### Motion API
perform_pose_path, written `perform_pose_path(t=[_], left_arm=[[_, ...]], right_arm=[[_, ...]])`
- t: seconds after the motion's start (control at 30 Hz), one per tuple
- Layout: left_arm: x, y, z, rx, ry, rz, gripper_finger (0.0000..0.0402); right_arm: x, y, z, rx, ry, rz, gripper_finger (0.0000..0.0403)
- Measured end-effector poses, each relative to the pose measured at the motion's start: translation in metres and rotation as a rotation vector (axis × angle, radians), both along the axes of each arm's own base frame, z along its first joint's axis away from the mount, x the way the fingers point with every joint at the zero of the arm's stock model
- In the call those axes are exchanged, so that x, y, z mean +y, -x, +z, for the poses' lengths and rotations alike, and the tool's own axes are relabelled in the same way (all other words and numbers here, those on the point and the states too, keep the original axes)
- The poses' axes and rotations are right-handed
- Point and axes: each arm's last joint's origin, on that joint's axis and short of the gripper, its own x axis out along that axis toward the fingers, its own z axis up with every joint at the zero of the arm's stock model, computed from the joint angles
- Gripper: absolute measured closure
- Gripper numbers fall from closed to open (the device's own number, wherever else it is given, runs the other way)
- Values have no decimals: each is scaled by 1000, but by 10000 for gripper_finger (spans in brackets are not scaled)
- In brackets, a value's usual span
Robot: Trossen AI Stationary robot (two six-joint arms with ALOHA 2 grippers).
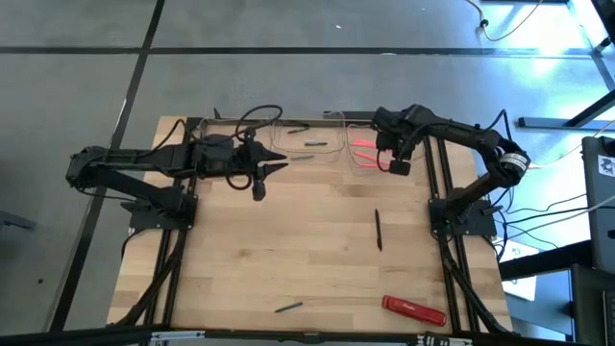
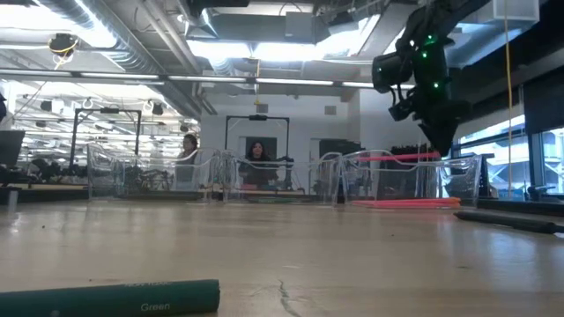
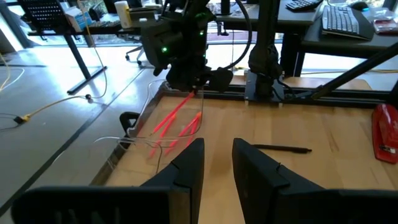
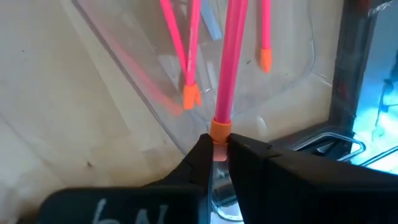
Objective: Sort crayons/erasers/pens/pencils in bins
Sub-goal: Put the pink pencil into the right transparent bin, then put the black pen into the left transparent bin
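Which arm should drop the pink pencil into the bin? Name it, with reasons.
Right. The right gripper already pinches the pink pencil above the rightmost bin; the left gripper hangs empty, away from it.

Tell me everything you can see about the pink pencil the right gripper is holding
The pink pencil is a thin, straight, bright pink stick with an orange cap at one end. The right gripper pinches it at that capped end between its two dark fingers, shut on it. The shaft hangs over the clear bin at the table's far right, where other pink pencils with the same orange tips already lie. In the low view it shows as a near-level pink line above the bin's rim. Whether its free end touches the bin cannot be told.
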Motion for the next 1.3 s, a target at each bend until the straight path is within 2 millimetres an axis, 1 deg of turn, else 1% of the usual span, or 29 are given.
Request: perform_pose_path(t=[0.13, 0.3, 0.43, 0.73, 0.9, 1.0, 1.1, 1.2, 1.3], left_arm=[[0, 0, 0, 0, 1, 2, 326], [0, 0, 0, 1, 1, 2, 326], [0, 0, 0, 1, 1, 2, 326], [0, 1, -3, 31, 8, 3, 326], [0, 1, -4, 29, 30, 10, 326], [0, 1, -4, 29, 32, 11, 326], [0, 1, -4, 29, 32, 11, 326], [0, 1, -5, 35, 46, 15, 326], [-1, 3, -9, 69, 87, 26, 326]], right_arm=[[-1, 3, -4, 8, -6, -10, 357], [-1, 3, -4, 4, -12, -13, 340], [-1, 2, -4, -2, -7, -14, 319], [-3, 0, -4, -21, 17, -16, 255], [-4, -1, -2, -38, 30, -44, 240], [-6, -4, 6, -66, 52, -74, 240], [-8, -7, 20, -107, 71, -86, 242], [-5, -10, 44, -188, 82, -75, 243], [7, -13, 72, -285, 115, -109, 243]])
